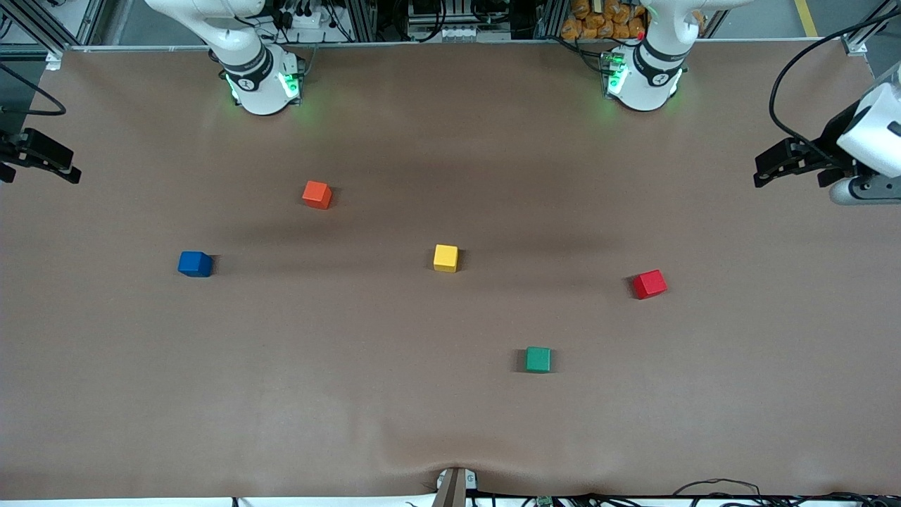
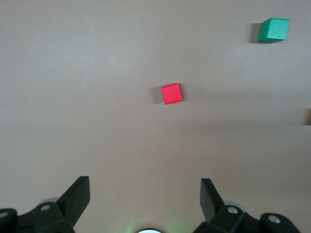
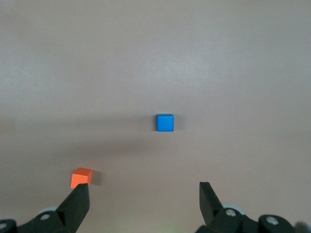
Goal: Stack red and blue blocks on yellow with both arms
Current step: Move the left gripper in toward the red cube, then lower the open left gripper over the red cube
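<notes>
The yellow cube [image 1: 445, 258] sits mid-table. The blue cube [image 1: 195, 264] lies toward the right arm's end and also shows in the right wrist view [image 3: 164, 122]. The red cube [image 1: 649, 284] lies toward the left arm's end and also shows in the left wrist view [image 2: 171, 93]. My left gripper [image 1: 771, 167] hangs high over the left arm's end of the table, open and empty [image 2: 145, 194]. My right gripper [image 1: 60, 163] hangs high over the right arm's end, open and empty [image 3: 144, 196]. Both are well apart from the cubes.
An orange-red cube [image 1: 317, 195] lies farther from the front camera than the blue one and shows in the right wrist view [image 3: 81, 177]. A green cube [image 1: 538, 359] lies nearer the front camera than the yellow one and shows in the left wrist view [image 2: 273, 30]. The arm bases stand along the table edge.
</notes>
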